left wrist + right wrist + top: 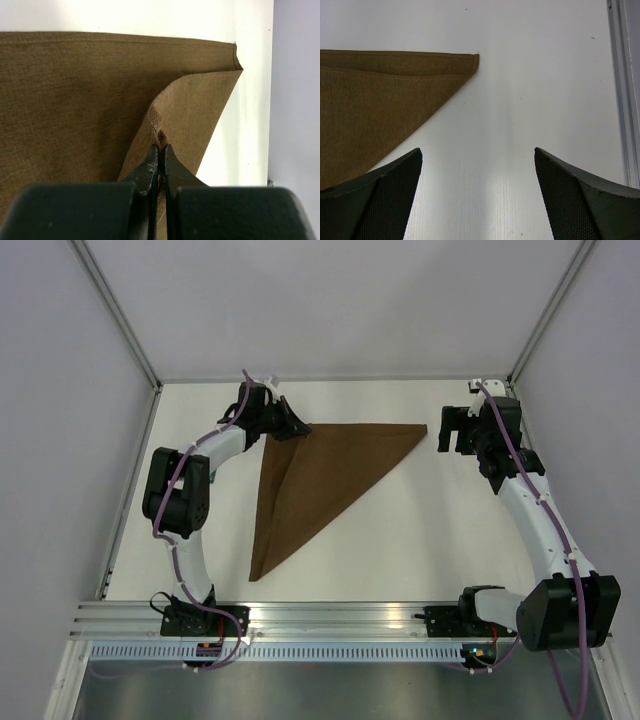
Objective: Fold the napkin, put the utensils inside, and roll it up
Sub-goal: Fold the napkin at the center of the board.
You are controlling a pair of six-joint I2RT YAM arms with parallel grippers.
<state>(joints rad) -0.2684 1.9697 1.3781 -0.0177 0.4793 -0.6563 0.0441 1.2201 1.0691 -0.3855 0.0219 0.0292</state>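
Observation:
The dark brown napkin [320,475] lies on the white table folded into a triangle, its long edge running diagonally along the front right and one tip pointing toward the near edge. My left gripper [293,428] is at the napkin's back left corner, shut on a lifted flap of the cloth [190,110]; in the left wrist view the gripper [161,148] has fabric pinched between its closed fingers. My right gripper [447,430] stands open just right of the napkin's right tip [470,60], nothing between its fingers [395,190]. A teal utensil is partly in view beside my left arm, left of the napkin.
White walls enclose the table [430,540] at the back and both sides. An aluminium rail [330,618] carries both arm bases along the near edge. A metal frame strip [620,90] runs along the right side in the right wrist view.

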